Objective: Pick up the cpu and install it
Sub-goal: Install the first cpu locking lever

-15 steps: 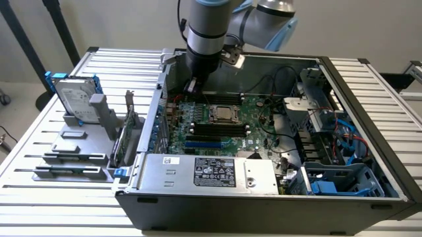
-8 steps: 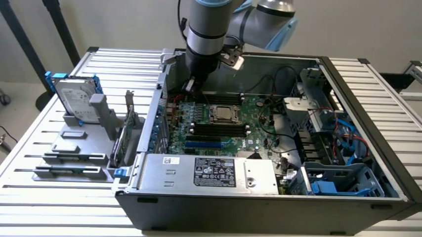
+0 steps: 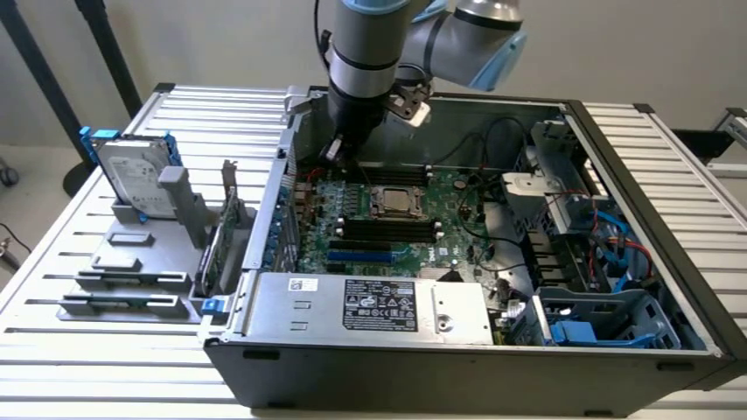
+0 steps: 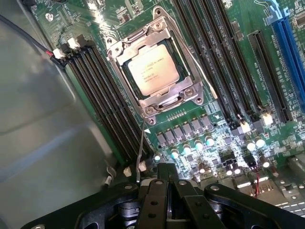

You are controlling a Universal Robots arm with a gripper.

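The cpu (image 4: 153, 70), a small square chip with a silver-grey top, lies flat in the metal socket frame (image 4: 190, 93) on the green motherboard (image 3: 456, 236). In the exterior view the cpu (image 3: 394, 203) sits near the middle of the board inside the open computer case. My gripper (image 4: 166, 172) is shut with nothing between its black fingers, and it hovers over the board a short way from the socket. In the exterior view the gripper (image 3: 339, 150) hangs at the back of the case, toward the exterior view's left of the cpu.
A thin socket lever wire (image 4: 141, 143) runs from the socket toward my fingers. Black memory slots (image 4: 102, 102) flank the socket. The power supply (image 3: 373, 304) fills the case's front left in the exterior view. Outside, on the slatted table, stand a hard drive in a blue frame (image 3: 132, 179) and grey blocks (image 3: 126, 280).
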